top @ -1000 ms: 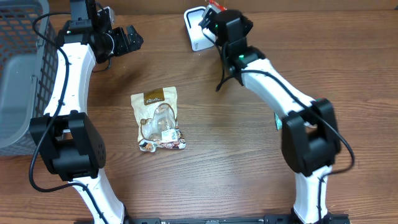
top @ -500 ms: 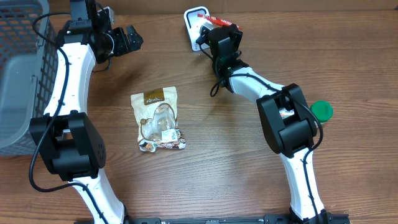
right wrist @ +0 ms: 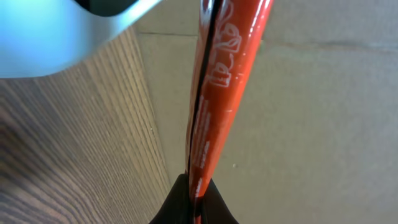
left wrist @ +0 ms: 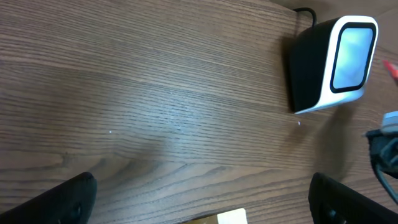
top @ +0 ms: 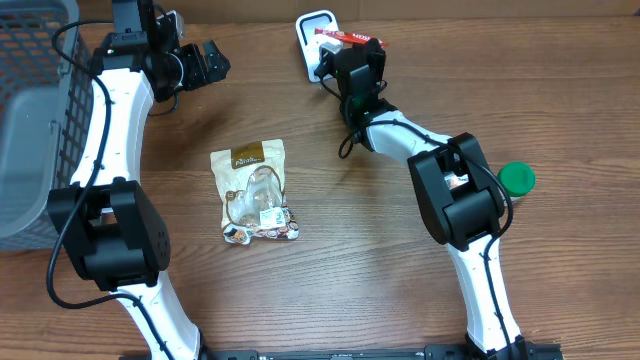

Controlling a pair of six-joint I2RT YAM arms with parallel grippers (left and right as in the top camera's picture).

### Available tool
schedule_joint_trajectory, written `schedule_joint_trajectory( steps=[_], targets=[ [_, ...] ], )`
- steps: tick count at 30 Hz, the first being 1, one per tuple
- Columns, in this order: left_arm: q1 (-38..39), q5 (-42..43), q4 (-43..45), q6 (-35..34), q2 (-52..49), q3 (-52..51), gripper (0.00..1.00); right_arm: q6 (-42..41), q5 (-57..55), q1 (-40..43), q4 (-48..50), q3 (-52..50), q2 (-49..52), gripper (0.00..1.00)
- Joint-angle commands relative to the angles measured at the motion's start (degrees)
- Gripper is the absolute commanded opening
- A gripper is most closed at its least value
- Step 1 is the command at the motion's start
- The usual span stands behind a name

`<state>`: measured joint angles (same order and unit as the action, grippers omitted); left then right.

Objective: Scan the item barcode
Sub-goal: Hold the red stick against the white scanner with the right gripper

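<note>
Two arms reach the table's far side, a red packet (top: 348, 38) up against the scanner (top: 312, 35).
From overhead, the right gripper (top: 346, 52) has the packet just beside the white scanner, and the left gripper (top: 208, 62) hangs spread wide and empty, well apart from the snack bag (top: 255, 192) lying mid-table. The right wrist view alone shows the fingers (right wrist: 186, 208) pinched tight on the packet's thin edge. The left wrist view shows the scanner's pale window.
</note>
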<state>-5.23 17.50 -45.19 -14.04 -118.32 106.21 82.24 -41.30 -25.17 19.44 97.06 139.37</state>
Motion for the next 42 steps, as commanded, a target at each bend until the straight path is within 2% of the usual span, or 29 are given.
schedule_joint_trajectory(
  steps=[1,16,27,33,38,42],
  targets=[
    [0.37,-0.26,0.02,-0.31,1.64,0.33,1.0,1.81,0.31,-0.5,0.66,0.81,0.98,0.03],
    [0.37,-0.26,0.02,-0.31,1.64,0.33,1.0,1.88,0.42,-1.2,-3.67,0.81,2.95,0.04],
    [0.37,-0.26,0.02,-0.31,1.64,0.33,1.0,2.27,-0.46,-1.18,6.19,0.96,2.95,0.04],
    [0.37,-0.26,0.02,-0.31,1.64,0.33,1.0,2.01,1.55,-1.18,-0.87,0.96,2.97,0.04],
    [0.37,-0.26,0.02,-0.31,1.64,0.33,1.0,1.81,-0.33,-1.46,-0.22,0.96,2.95,0.04],
    [0.37,-0.26,0.02,-0.31,1.64,0.33,1.0,-3.96,-3.3,-3.37,0.2,0.96,1.36,0.04]
  ],
)
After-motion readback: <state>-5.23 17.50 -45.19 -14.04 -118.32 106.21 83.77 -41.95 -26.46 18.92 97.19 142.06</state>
